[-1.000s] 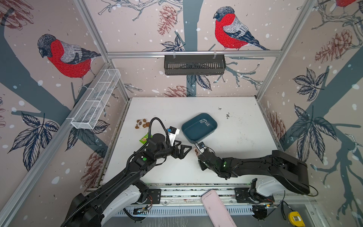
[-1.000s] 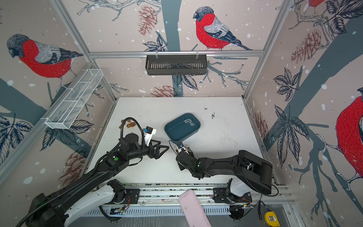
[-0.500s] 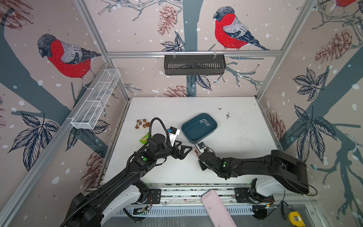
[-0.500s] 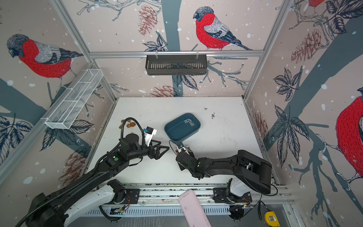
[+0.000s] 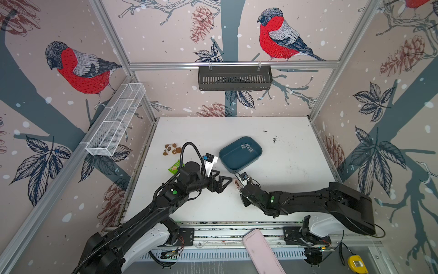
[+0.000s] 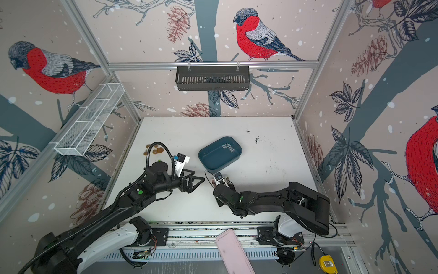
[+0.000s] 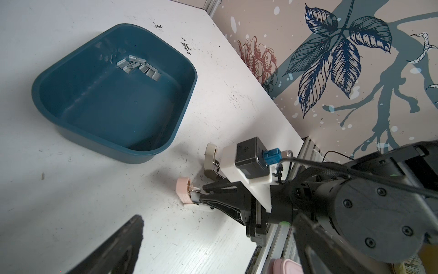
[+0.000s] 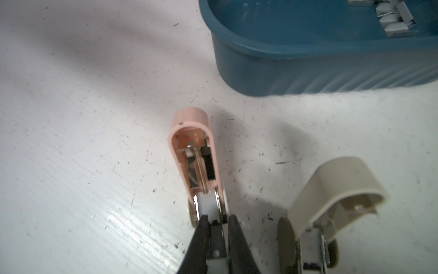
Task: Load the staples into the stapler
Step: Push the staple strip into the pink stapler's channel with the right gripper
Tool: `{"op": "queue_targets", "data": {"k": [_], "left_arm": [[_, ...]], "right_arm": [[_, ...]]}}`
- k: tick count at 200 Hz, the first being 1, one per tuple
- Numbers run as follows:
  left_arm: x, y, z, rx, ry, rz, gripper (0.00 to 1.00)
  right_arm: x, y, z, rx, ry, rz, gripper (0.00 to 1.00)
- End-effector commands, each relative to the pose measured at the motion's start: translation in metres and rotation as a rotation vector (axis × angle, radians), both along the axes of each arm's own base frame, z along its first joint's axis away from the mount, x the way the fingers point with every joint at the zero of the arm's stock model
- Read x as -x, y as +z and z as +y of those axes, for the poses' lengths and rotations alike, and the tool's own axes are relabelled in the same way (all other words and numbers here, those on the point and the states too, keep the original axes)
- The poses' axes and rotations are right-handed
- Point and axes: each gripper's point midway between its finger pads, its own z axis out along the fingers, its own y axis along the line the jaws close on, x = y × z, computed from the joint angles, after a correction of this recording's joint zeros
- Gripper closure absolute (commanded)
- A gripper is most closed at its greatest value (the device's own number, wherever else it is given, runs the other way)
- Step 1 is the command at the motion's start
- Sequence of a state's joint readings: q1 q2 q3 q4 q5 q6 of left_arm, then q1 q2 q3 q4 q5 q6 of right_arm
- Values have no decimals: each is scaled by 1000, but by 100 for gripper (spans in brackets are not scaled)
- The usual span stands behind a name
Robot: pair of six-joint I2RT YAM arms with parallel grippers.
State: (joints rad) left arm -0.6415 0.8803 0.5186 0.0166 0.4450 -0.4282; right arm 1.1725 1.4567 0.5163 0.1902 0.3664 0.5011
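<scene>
Staples (image 8: pixel 393 21) in tub (image 8: pixel 308 66), beyond right hand (image 8: pixel 218 219)

Two mini staplers are just beside each other at the tray's 6 o'clock: one pink stapler (image 8: pixel 193 151) between my right gripper's jaws and one beige stapler (image 8: pixel 331 187). There is one blue tray (image 7: pixel 118 151). In its 1 o'clock corner lies one heap of staples (image 7: pixel 138 66), at least six strips, too bunched for an exact count. Toward the table's 9 o'clock edge are one panda toy (image 5: pixel 171 149) and one green packet (image 5: pixel 174 166). The walls carry one black basket (image 5: pixel 234 78) and one white wire rack (image 5: pixel 116 118).
</scene>
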Motion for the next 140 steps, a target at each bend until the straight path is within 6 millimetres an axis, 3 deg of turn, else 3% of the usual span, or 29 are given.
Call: {"op": "queue_targets", "data": {"k": [1,98,140], "left_arm": [[-3,15,-4,31,-10,-50,2],[-1,16,-5,28,-16,-52,2],[-1,17,-5,29,-17,-53,2]], "right_arm": [[-2,1,1,-13,-10,-10,84],[-3,1,4,-13,-9,-10,73],[-2,3,5,-18,-8,-10,73]]}}
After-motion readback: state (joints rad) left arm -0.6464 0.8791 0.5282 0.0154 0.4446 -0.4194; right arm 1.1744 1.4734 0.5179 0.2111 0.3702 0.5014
